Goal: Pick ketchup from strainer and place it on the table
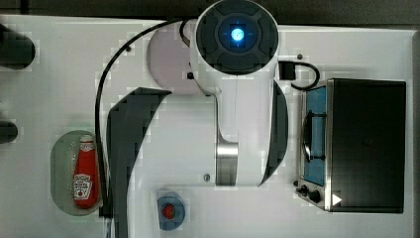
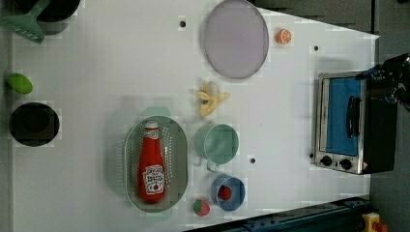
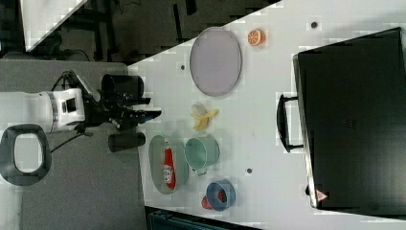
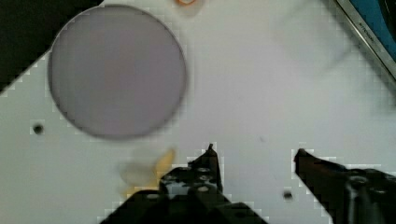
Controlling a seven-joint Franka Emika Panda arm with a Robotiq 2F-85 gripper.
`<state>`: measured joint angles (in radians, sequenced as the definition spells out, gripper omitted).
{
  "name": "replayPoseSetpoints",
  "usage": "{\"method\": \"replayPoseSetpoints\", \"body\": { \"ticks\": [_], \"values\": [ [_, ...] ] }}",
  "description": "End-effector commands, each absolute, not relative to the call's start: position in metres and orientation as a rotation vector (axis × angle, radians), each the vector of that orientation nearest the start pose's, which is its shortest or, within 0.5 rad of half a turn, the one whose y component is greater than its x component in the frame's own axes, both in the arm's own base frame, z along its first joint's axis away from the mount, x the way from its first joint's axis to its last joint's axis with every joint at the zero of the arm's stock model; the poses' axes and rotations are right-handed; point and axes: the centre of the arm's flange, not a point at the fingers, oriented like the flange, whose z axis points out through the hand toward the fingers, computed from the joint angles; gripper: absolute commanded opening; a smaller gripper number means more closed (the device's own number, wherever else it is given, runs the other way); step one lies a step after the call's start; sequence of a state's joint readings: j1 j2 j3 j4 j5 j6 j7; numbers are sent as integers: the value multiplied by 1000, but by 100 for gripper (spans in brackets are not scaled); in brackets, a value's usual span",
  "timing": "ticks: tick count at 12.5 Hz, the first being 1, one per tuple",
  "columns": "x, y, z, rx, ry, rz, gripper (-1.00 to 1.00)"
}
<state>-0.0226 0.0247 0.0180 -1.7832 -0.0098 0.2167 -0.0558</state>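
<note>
Item: small red plastic ketchup bottle (image 2: 151,166), lying flat inside pale green oval perforated strainer (image 2: 180,159), awaiting pickup; my tool (image 4: 254,156) hangs open, empty, above white tabletop (image 2: 96,72).

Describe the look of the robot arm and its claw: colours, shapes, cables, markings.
The arm has glossy white rounded shells with dark grey sections and a brushed silver band near one joint. In the top view a round dark cap carries a glowing blue light. A black cable loops along it. The claw is black, with two pointed fingers on a black block with small screw holes.
</note>
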Motion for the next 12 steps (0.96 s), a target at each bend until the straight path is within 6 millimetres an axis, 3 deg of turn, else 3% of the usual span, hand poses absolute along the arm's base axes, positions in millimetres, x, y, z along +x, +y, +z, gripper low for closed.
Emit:
{"method": "replayPoseSetpoints", "body": {
  "ticks": [1,3,5,12],
  "values": [
    [488,-31,593,-2882,1194,22,59],
    [490,-15,591,-2903,1149,26,100],
    [492,25,587,-2955,1043,32,100],
    [480,221,550,-3102,483,-45,100]
  ]
}}
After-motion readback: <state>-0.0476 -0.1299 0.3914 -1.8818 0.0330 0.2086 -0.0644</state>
